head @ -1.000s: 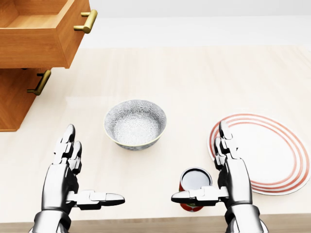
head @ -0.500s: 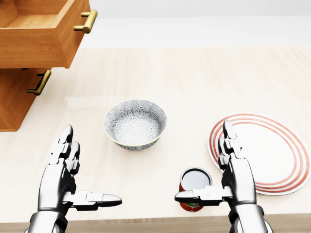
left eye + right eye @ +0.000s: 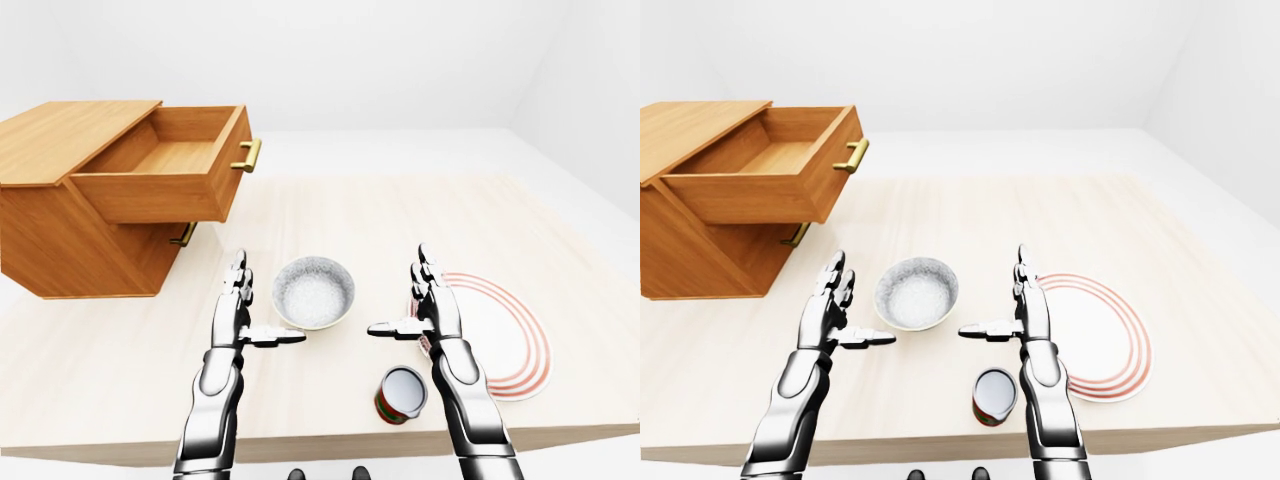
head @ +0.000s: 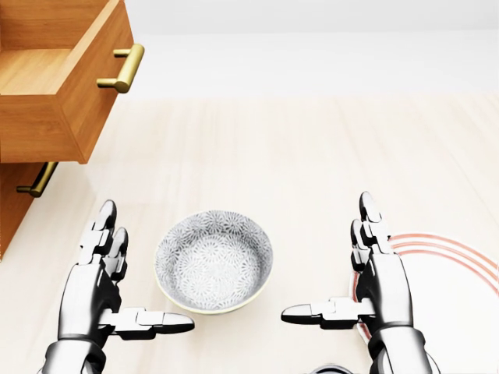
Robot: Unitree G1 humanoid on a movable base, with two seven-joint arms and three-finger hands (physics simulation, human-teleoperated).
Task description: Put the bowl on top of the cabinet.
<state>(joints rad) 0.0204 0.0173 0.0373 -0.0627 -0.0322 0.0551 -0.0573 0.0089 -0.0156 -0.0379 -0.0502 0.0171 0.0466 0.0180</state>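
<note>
left hand (image 4: 97,292) spread wide, empty, just left of bowl (image 4: 214,261), apart | right hand (image 4: 374,288) same, right of it, over plate (image 4: 460,280) rim | bowl upright, mouth up, round, on table (image 4: 296,156) below cabinet (image 3: 70,190) with open drawer (image 3: 165,175) | head view shifted: bowl lower, can (image 3: 401,393) nearly out.

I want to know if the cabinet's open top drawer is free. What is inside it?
The open drawer of the cabinet shows only bare wood floor; nothing visible inside. Its near corner is hidden behind the drawer's face.
</note>
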